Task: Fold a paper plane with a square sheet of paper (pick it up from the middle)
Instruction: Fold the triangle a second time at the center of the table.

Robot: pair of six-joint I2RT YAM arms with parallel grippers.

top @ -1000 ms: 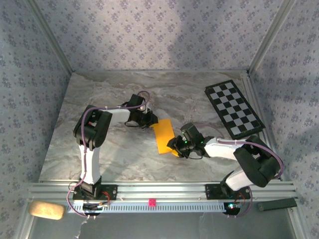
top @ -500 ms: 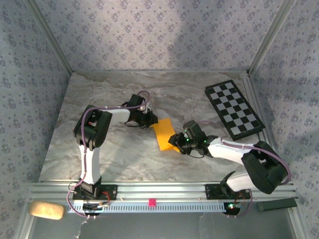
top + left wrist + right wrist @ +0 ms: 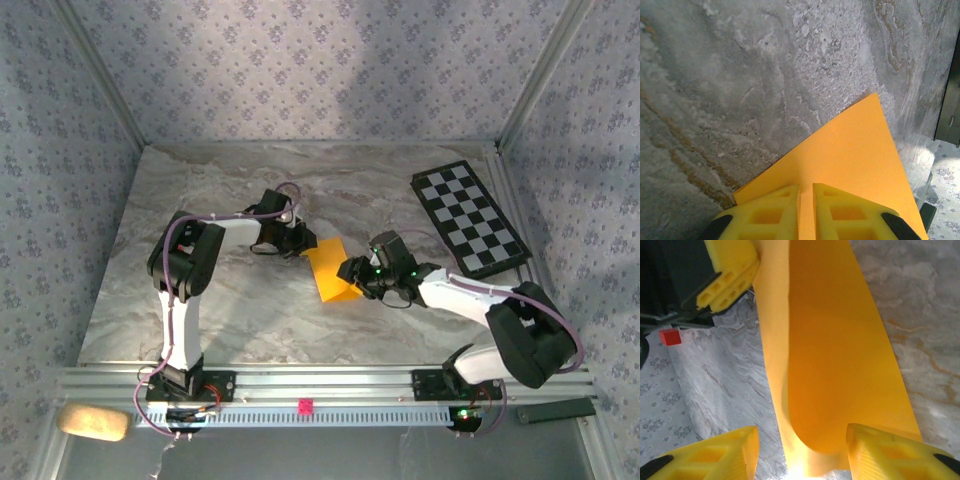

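While patterned wallpaper (image 3: 300, 70) enclosed the grey marbled desk (image 3: 200, 300), a checkered board (image 3: 470, 220) lay at its far right. Mid-desk sat the folded square sheet of paper (image 3: 330, 268), its far end pinned under the left claw (image 3: 300, 244); the right claw (image 3: 352, 274) stood released, straddling the near end.

Soft even light, faint shadows; bright glare low in the right wrist view.

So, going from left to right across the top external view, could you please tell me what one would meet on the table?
left gripper, pressing on the far corner of the sheet → square sheet of paper → right gripper, at the sheet's right edge → checkered board
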